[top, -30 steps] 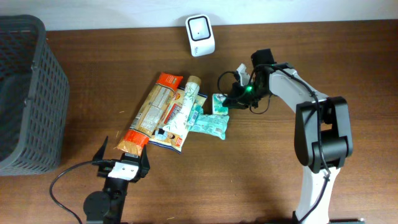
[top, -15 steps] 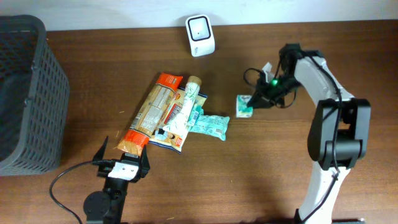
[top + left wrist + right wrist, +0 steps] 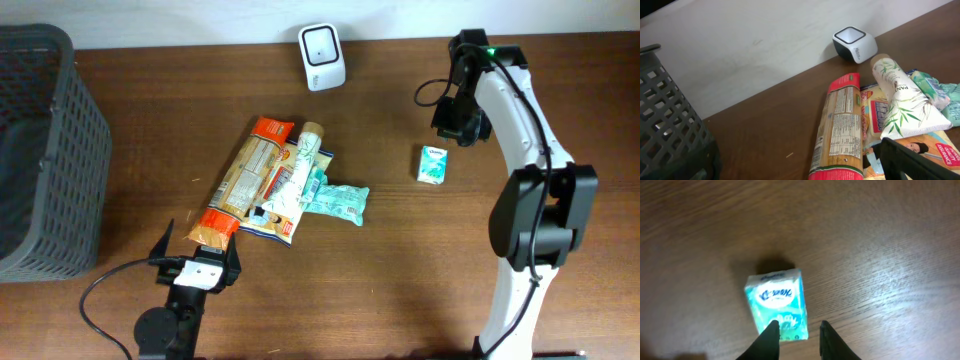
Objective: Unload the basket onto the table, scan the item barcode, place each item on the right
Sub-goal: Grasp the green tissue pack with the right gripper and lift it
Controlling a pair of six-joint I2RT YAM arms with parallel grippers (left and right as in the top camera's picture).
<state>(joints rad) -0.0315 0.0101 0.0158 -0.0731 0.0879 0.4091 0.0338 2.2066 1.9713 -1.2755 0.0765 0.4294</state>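
The right tool (image 3: 458, 118) has let go of the green tissue pack (image 3: 433, 164) and lifted, its jaws slightly apart and empty. The pack now lies flat a little right of the tabletop's middle, well apart from the scanner (image 3: 322, 43). It was probably set down for a new grasp. The left tool (image 3: 197, 258) stands open.

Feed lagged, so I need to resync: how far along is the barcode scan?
Done: a small tissue pack lies alone, apart from the pile of packets. In hand: nothing. The right gripper hovers over the pack with its fingers apart and empty, and the left gripper sits open near the pile. Left: no item is at the scanner, so the scan itself does not look done.
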